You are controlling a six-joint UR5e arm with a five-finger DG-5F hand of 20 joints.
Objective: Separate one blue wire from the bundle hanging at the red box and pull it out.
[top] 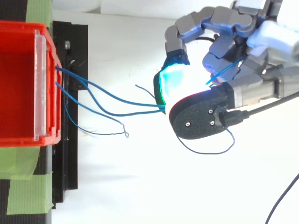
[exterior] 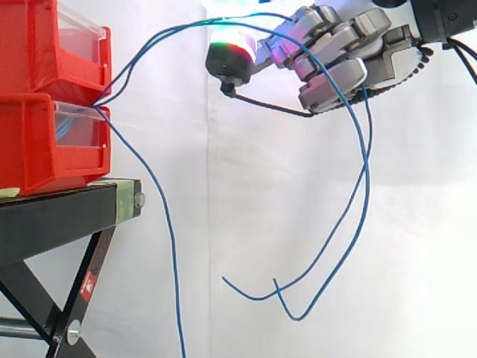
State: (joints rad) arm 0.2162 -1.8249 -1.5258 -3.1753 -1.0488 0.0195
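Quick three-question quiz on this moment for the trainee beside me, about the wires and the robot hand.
1. True or false: the robot hand is shut on blue wires that run to it from the red bins.
2. Multiple choice: how many blue wires run from the red bins to the robot hand? A) one B) two C) four
3. Fill in: the loose blue wire, which the robot hand does not hold, hangs ____ from the red bins, past the black stand.

Key: 1 true; 2 B; 3 down.
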